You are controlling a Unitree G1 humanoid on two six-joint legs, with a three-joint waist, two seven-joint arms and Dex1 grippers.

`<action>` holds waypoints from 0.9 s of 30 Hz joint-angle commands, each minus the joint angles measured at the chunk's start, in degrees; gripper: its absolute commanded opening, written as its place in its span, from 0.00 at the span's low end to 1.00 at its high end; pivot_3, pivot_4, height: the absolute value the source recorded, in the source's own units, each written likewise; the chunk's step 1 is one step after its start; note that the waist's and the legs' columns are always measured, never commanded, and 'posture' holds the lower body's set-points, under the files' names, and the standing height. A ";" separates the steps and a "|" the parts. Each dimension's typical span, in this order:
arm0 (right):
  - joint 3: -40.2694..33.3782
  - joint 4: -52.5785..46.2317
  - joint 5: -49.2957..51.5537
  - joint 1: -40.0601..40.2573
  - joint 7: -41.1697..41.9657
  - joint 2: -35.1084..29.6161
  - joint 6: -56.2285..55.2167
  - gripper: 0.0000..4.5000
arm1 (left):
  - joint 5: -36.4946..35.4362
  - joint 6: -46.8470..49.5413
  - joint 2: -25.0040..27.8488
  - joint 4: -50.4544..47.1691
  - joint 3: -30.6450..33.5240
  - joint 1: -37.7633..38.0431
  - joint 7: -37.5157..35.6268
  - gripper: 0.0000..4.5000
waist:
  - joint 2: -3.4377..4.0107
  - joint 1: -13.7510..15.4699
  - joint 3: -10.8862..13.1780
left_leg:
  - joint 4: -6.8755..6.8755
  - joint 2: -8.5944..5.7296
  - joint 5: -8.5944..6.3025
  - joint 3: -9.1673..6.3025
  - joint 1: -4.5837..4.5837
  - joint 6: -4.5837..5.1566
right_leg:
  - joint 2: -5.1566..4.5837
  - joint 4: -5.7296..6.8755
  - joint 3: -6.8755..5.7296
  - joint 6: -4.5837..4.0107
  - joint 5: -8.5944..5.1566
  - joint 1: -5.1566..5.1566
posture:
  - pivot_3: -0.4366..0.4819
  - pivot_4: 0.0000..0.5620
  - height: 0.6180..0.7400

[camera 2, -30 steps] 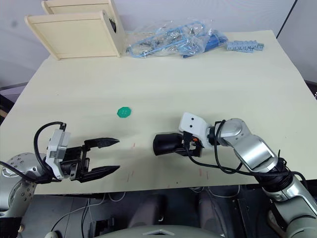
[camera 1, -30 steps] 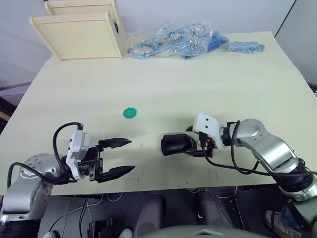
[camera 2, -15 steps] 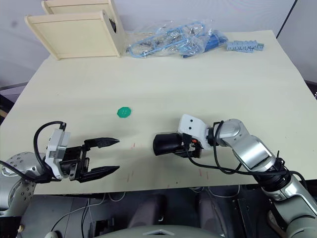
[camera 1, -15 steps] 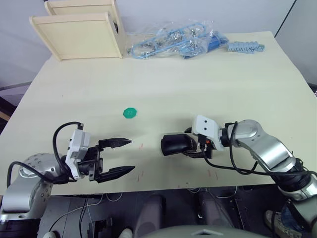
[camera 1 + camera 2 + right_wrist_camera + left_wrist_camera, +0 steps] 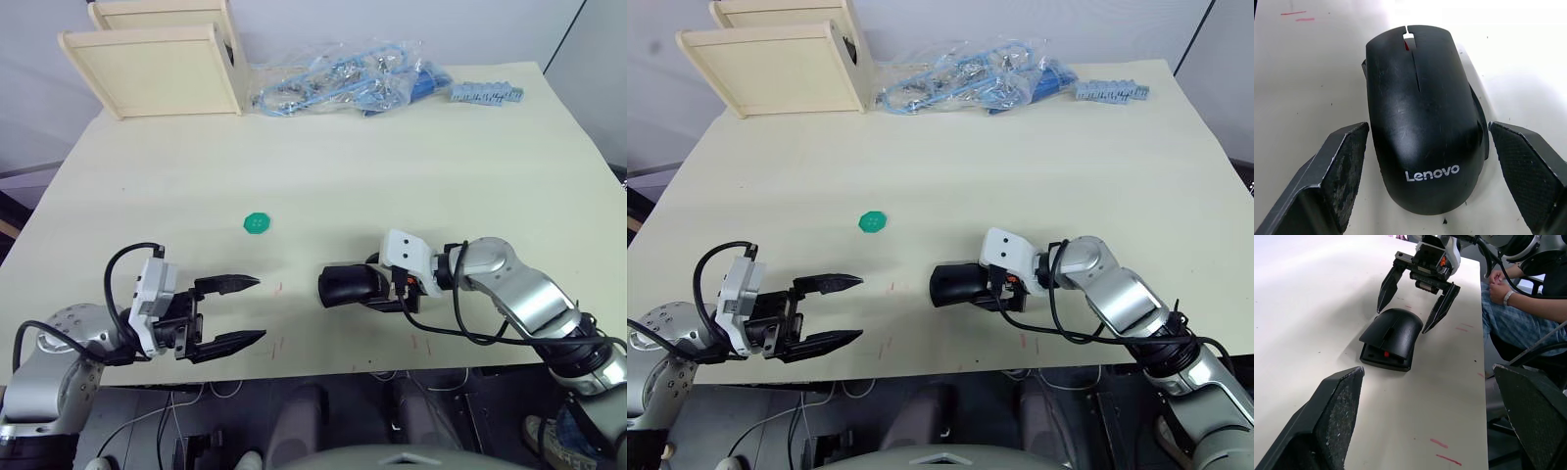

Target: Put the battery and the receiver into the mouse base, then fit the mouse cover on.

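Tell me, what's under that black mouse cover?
The mouse cover lies on the mouse base, whose front edge with a red part peeks out. The inside is hidden, so battery and receiver can't be seen.

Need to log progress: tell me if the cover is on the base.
On, but not flush: the cover sits atop the base, its front edge raised.

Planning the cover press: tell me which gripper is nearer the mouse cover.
Right. The right gripper straddles the mouse cover, fingers open at its sides; the left gripper hangs open, well apart, to its left.
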 commanded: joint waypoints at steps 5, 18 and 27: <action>-0.24 -1.24 -0.05 0.40 0.69 -0.14 -1.56 0.81 | -0.34 -0.76 0.46 0.25 1.73 0.30 -0.57 1.00 | 0.00 0.00 0.00 | 0.00 0.00 0.00 0.00 0.00 0.00 | 0.00 0.00 0.00 0.00 0.00 0.00 | 0.48 0.27 1.00; -0.42 -1.55 -0.68 0.25 1.37 -0.25 -2.10 0.54 | -0.25 -0.79 0.28 0.29 1.35 0.02 -0.33 1.00 | 0.00 0.00 0.00 | 0.00 0.00 0.00 0.00 0.00 0.00 | 0.00 0.00 0.00 0.00 0.00 0.00 | 0.48 0.27 1.00; -0.58 -4.18 0.30 -5.45 6.77 -3.56 -0.72 0.54 | -0.26 -0.63 0.30 0.33 1.21 -0.10 -0.25 1.00 | 0.01 -0.12 0.01 | 0.01 0.00 0.00 0.00 0.00 0.00 | 0.00 0.00 0.01 0.00 0.00 0.00 | 0.48 0.27 1.00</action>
